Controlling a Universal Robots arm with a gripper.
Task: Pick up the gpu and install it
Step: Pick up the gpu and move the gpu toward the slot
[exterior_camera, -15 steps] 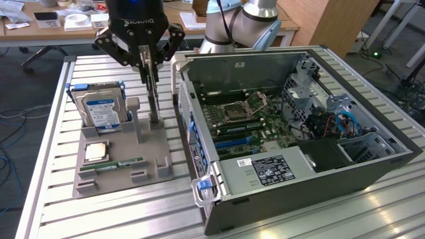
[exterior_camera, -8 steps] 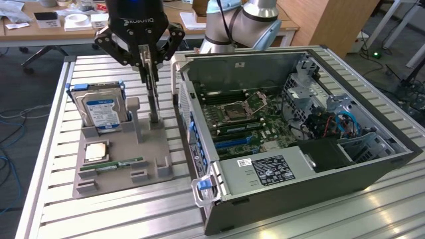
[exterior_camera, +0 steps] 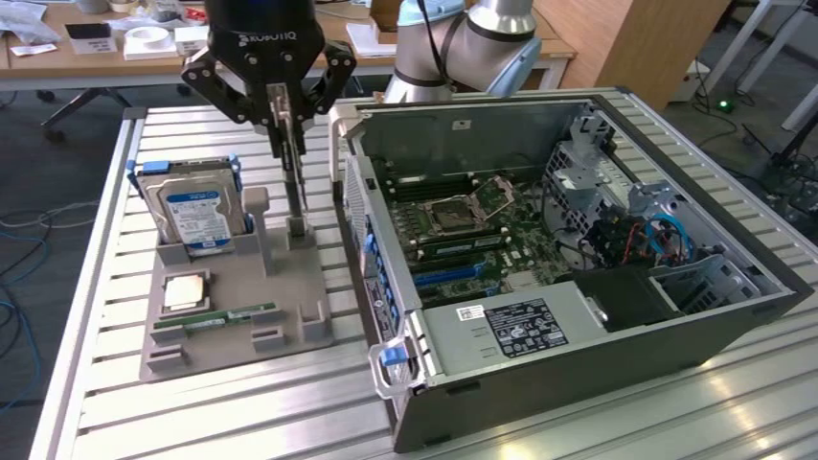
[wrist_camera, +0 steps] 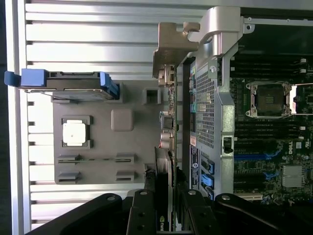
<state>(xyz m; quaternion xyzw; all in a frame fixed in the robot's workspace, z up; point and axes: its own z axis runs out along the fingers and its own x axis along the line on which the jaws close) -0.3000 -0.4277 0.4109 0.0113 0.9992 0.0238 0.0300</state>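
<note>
The gpu (exterior_camera: 293,182) is a thin dark card seen edge-on, hanging upright from my gripper (exterior_camera: 284,129), which is shut on its upper part. Its lower end reaches the short slotted block at the back right corner of the grey holder (exterior_camera: 301,331); I cannot tell whether it is free of the slot. In the wrist view the black fingers (wrist_camera: 142,210) stand on both sides of the gpu (wrist_camera: 163,223), the gripper (wrist_camera: 164,176) shut on it. Just beside it, towards the exterior view's right, the open computer case (exterior_camera: 715,316) lies on its side, showing the motherboard (exterior_camera: 473,230) and its blue expansion slots (exterior_camera: 447,271).
The holder also carries a hard drive (exterior_camera: 192,206) with blue rails, a CPU (exterior_camera: 186,290) and a green RAM stick (exterior_camera: 217,319). All of it rests on a slatted aluminium table (exterior_camera: 192,422). A cluttered wooden desk (exterior_camera: 77,57) stands behind.
</note>
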